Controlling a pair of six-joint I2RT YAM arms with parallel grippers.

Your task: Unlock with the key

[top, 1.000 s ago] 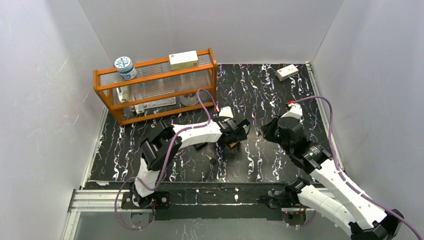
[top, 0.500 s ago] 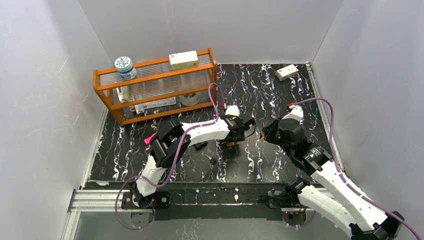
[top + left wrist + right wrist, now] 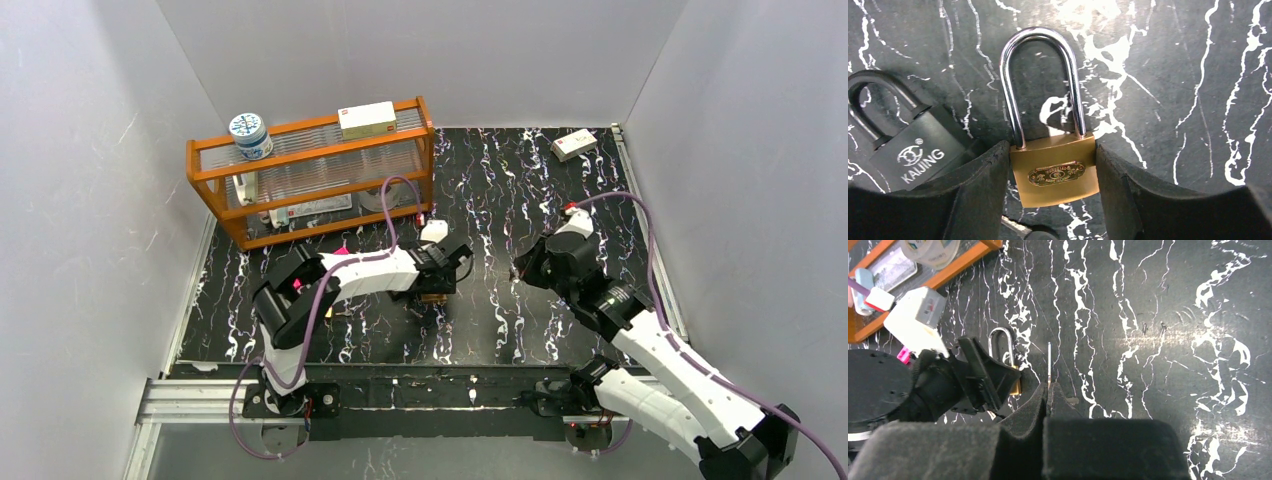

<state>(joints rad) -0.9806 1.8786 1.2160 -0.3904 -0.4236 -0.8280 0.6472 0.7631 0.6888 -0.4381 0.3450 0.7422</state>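
Note:
A brass padlock (image 3: 1054, 170) with a long steel shackle lies flat on the black marbled mat. My left gripper (image 3: 1052, 155) is shut on its body, one black finger (image 3: 983, 185) pressed against each side. From above, this gripper (image 3: 438, 283) sits mid-table with the brass padlock (image 3: 433, 297) just showing under it. My right gripper (image 3: 1048, 388) is shut on a thin key (image 3: 1049, 362), whose blade sticks out ahead, edge-on. The blade hangs just right of the brass padlock (image 3: 1015, 382). In the top view the right gripper (image 3: 517, 270) is a short way right of the left one.
A black KAIJING padlock (image 3: 918, 155) lies touching the left finger. Another key (image 3: 1013, 226) with a dark head lies under the left gripper. An orange shelf (image 3: 310, 175) with a jar (image 3: 249, 135) and a box stands back left. A white box (image 3: 573, 145) lies back right.
The left jaws narrowed onto the brass padlock, and the left arm then drew back to the left with it. The right gripper edged left toward it, still shut on the key.

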